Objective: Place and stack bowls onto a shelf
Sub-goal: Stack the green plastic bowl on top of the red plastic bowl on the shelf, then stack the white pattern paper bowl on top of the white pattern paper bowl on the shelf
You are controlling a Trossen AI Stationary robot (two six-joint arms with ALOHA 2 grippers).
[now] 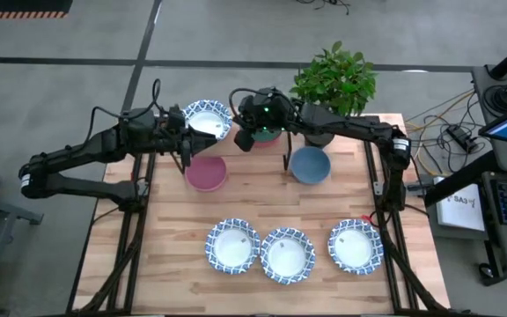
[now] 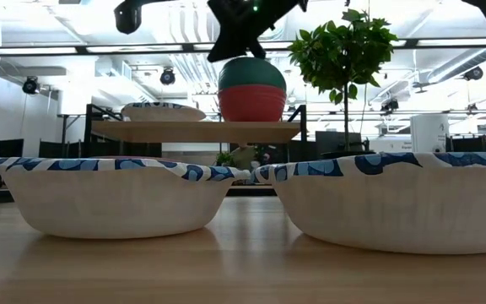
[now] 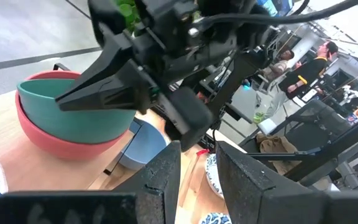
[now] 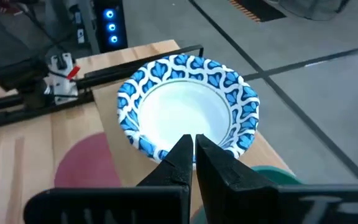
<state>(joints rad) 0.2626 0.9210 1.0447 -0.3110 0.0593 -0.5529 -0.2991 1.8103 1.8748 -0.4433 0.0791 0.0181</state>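
The shelf [image 2: 197, 131] stands at the table's far side. On its left part sits a white blue-rimmed bowl [image 1: 208, 119], also seen in the right wrist view [image 4: 188, 106]. On its right part a green bowl [image 3: 73, 112] sits nested in a red bowl [image 3: 67, 146]. My right gripper [image 1: 252, 123] is shut with nothing between its fingers, just over the green bowl. My left gripper [image 3: 197, 177] is nearly shut and empty at the shelf's left end, pointing toward the green and red stack. A pink bowl [image 1: 205, 173] and a blue bowl [image 1: 310, 165] rest on the table. My right gripper's shut fingertips [image 3: 67, 98] stand just left of the green bowl, slanting down from above. I cannot tell whether they touch the bowl.
Three white blue-rimmed bowls [image 1: 232, 244], [image 1: 287, 254], [image 1: 355, 245] sit in a row near the table's front edge. A potted plant [image 1: 333, 84] stands at the far right behind the right arm. The middle of the table between the rows is bare wood.
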